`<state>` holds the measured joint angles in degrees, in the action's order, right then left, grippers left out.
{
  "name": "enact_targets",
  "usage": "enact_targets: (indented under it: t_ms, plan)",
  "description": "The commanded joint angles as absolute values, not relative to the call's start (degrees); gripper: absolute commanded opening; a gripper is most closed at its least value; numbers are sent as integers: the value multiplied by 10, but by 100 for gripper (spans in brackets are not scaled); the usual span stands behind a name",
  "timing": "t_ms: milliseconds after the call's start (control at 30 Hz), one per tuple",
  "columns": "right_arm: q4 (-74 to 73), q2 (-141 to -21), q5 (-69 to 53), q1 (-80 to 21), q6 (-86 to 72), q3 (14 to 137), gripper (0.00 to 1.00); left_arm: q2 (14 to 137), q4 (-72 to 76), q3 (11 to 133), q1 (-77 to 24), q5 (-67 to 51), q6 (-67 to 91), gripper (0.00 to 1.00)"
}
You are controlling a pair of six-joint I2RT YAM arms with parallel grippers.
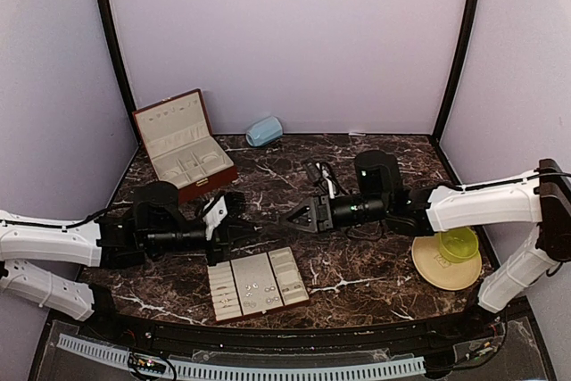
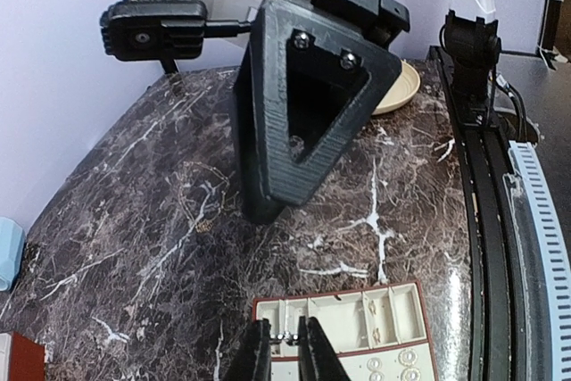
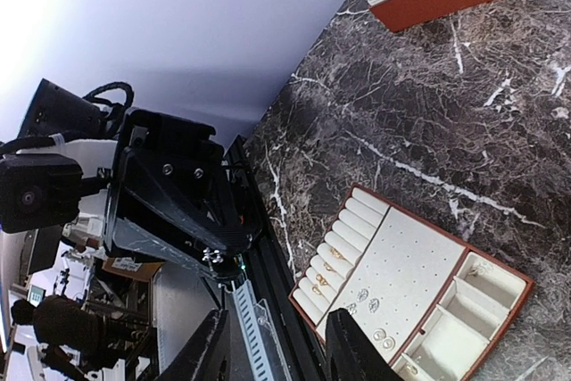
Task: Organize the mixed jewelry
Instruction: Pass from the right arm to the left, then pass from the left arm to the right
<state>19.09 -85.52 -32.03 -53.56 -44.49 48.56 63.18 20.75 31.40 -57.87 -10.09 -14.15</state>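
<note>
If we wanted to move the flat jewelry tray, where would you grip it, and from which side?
I would grip the jewelry tray by its raised red-brown rim on a long edge, coming straight down from above. It lies flat and open, so only the thin rim probably offers purchase, and that keeps the fingers clear of the small pieces inside.

2 claws (image 1: 234, 219) (image 1: 299, 217), 1 tray (image 1: 290, 267), 1 box (image 1: 189, 186)

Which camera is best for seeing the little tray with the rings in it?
The right wrist view: most of the tray shows, with ring rolls, earring panel and side compartments. The top view shows it whole but small. The left wrist view catches only one end.
</note>
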Motion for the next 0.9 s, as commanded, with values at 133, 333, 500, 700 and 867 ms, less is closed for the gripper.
enact_targets:
  t_ms: [133,333,500,700,867]
  plan:
    - [193,-901,-380,-556,-426,535,37,639,30,376,-581,-138,-239,13]
    - [232,-934,-400,-572,-450,540,31,649,29,383,-580,-148,-260,13]
    - [250,-944,-417,-576,-459,539,26,653,28,383,-580,-149,-263,13]
    - [255,-962,-432,-582,-462,547,20,656,32,384,-580,-150,-264,13]
    - [254,-970,-429,-584,-464,549,19,657,35,384,-580,-150,-265,13]
